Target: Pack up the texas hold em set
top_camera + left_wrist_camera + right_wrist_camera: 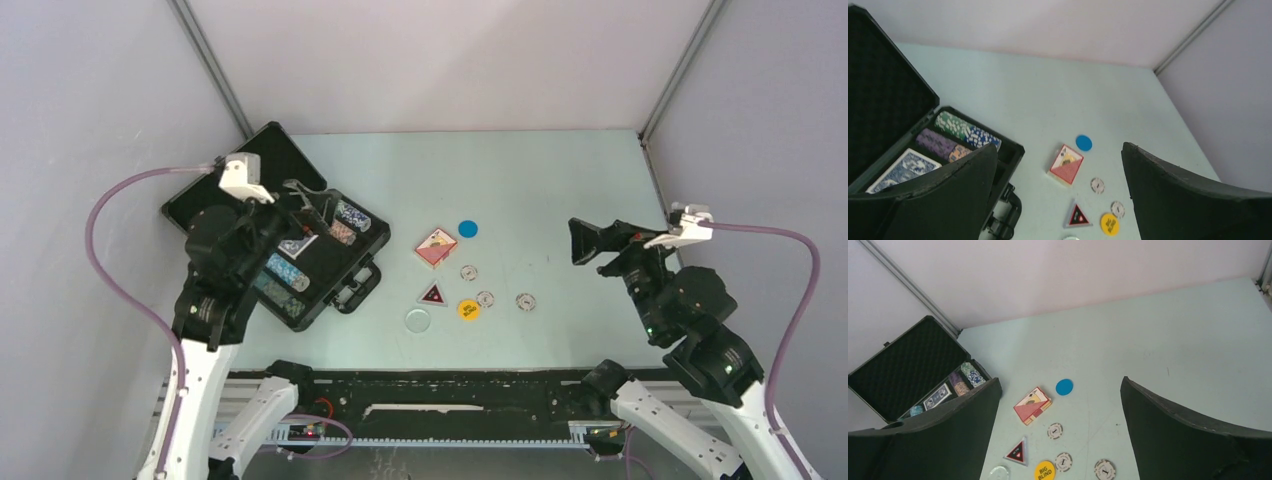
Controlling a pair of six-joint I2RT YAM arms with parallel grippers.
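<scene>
Briefcase (290,165) is lying open at the left of the table (560,170) under the left gripper (1058,146), whose jaws are standing apart and empty, while card deck (436,246), triangular marker (432,294) and discs (468,309) are sitting loose mid-table and the right gripper (1060,381) is hovering spread wide, the thin discs likely skidding away under any off-centre pinch.

text | yellow disc (1045,471): "BIG BLIND" | three white chips (1055,430): "1" each
</scene>
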